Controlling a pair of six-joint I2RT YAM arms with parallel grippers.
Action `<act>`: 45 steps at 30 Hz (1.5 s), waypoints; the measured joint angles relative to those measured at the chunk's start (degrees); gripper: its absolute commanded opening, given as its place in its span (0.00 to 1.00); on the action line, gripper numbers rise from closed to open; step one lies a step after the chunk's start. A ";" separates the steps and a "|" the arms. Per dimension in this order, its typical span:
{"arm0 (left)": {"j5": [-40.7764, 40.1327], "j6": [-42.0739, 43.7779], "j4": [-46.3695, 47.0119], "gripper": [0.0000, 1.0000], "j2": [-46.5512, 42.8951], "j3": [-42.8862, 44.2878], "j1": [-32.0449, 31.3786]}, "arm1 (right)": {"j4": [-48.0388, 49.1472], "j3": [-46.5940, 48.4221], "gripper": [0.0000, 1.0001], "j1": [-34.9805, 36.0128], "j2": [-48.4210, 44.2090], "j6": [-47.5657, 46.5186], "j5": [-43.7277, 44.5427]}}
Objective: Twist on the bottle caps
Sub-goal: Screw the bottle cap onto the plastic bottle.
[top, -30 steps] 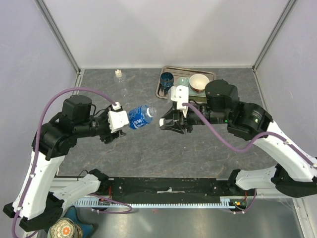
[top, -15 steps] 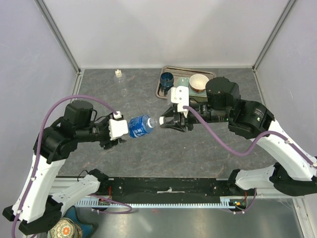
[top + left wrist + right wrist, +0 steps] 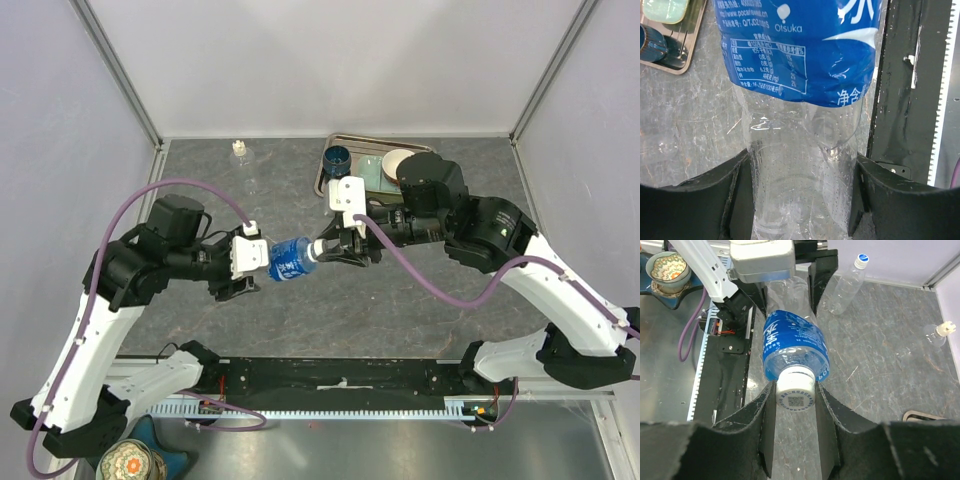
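1. Our left tool (image 3: pixel 256 262) clasps the labelled bottle (image 3: pixel 290 257) by its clear base, tilted cap end up above the worktop (image 3: pixel 400 300).
2. Our right tool (image 3: pixel 326 248) is clenched on its cap (image 3: pixel 795 391).
3. The bottle looks thin, light and crushable; we judge a gentle hold near the base best.
4. Only the right wrist view shows the cap's face; spare bottles stand beyond.

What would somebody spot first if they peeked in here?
The blue-labelled bottle held tilted between the two arms, over the middle of the table: the left gripper clamps its clear base and the right gripper pinches the white cap on its neck. Next, the metal tray at the far edge, with a dark blue cup in it.
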 measured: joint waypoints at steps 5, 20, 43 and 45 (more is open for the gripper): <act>-0.02 0.07 -0.24 0.09 0.66 0.02 -0.11 | -0.74 0.17 0.37 -0.07 0.55 -0.48 -1.95; 0.13 0.07 -1.03 0.08 0.74 0.74 -0.72 | -4.17 0.98 0.36 -0.07 0.90 -2.64 -1.22; -5.05 -2.80 -1.38 0.03 3.82 1.33 -5.99 | -10.01 3.45 0.33 -1.05 3.69 -0.59 -2.03; -6.23 -3.58 -1.16 0.03 3.96 1.36 -6.29 | -9.57 3.08 0.33 -1.20 3.74 0.87 -1.49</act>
